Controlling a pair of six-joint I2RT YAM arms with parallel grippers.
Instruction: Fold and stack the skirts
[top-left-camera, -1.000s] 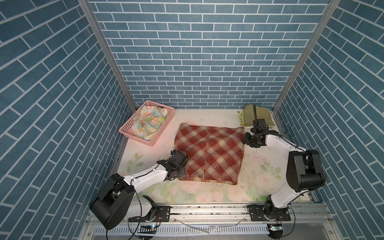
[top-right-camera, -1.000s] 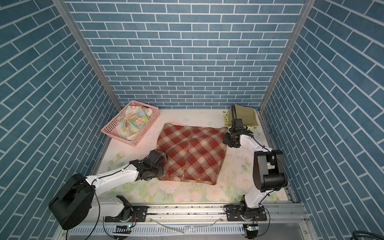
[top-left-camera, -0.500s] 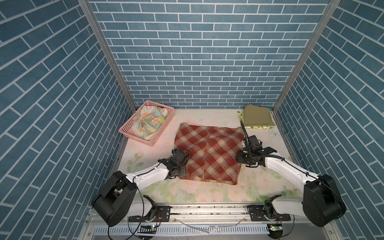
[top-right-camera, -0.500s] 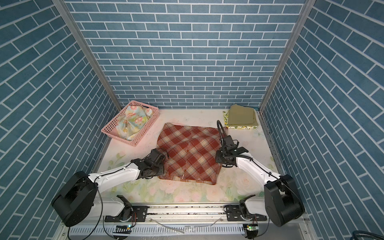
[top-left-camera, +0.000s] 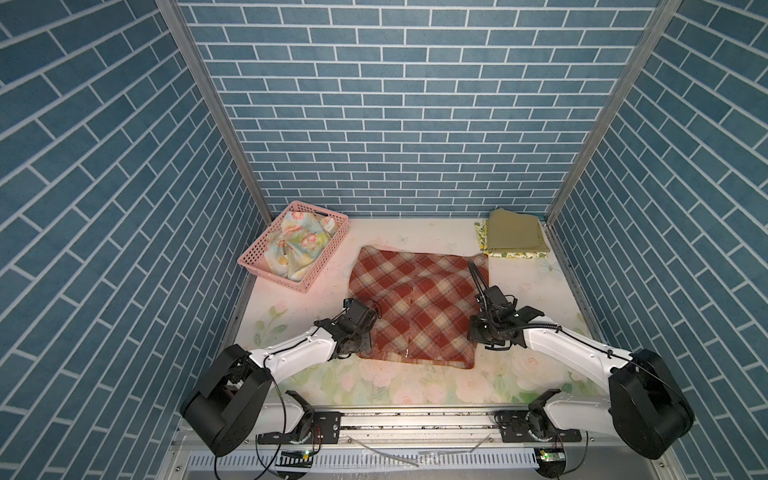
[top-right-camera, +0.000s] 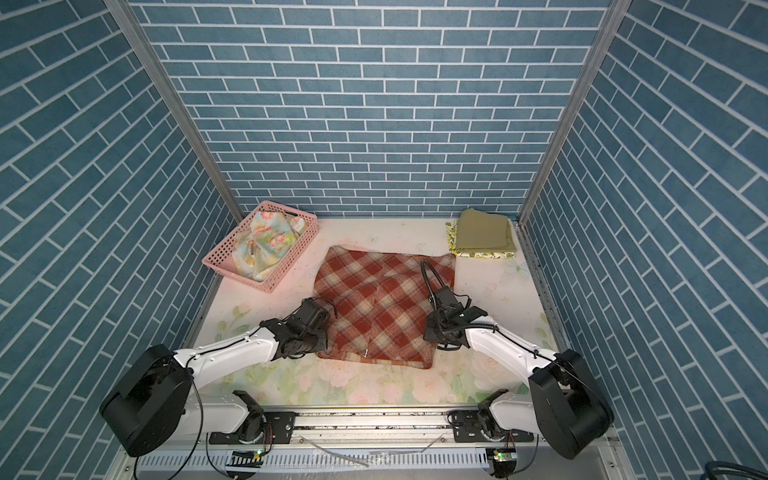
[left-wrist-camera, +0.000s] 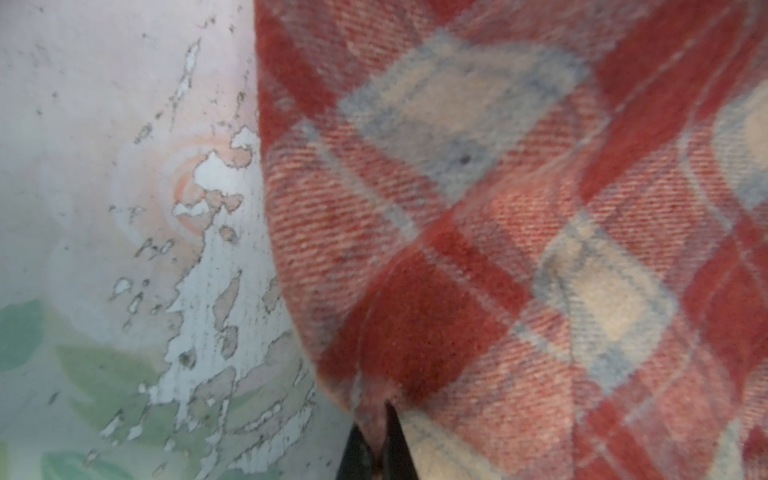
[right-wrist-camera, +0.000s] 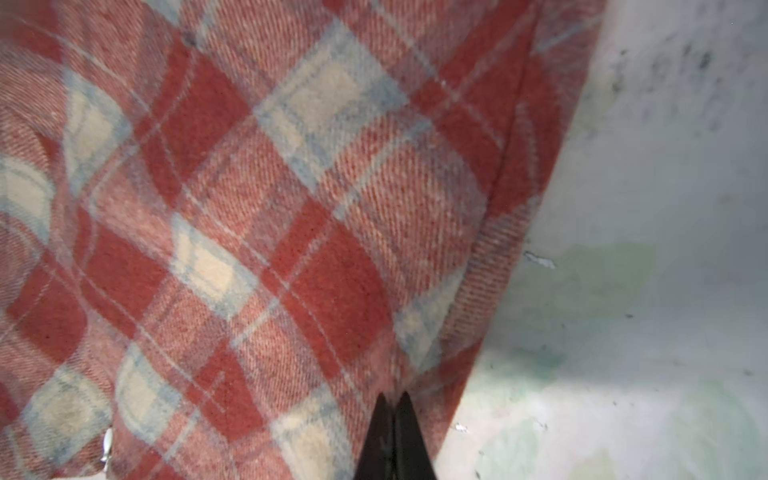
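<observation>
Overhead, in both top views, we see the plaid skirt (top-left-camera: 419, 309) spread flat in the middle of the desk (top-left-camera: 415, 384). The left fingers (top-left-camera: 362, 338) sit at its left edge and the right fingers (top-left-camera: 478, 336) at its right edge, both along the half nearer the arms' bases. From up here we cannot tell how they stand. The olive skirt (top-left-camera: 515, 235) lies folded in the back right corner on top of the lemon-print skirt (top-left-camera: 513, 254), just beyond the plaid one's far right corner. The floral skirt (top-left-camera: 299, 245) lies crumpled in the pink basket (top-left-camera: 270, 274) at the back left.

From the left wrist, we see the left fingers (left-wrist-camera: 397, 451) closed together on the plaid skirt (left-wrist-camera: 498, 208) right at its edge. The cloth is drawn up into a ridge that runs to the tips. The worn covering of the desk (left-wrist-camera: 104, 166) shows beside it.

From the right wrist, the right fingers (right-wrist-camera: 409, 444) are likewise pressed together. They pinch the plaid skirt (right-wrist-camera: 249, 208) just inside its hemmed edge, with bare desk (right-wrist-camera: 665, 208) beyond.
</observation>
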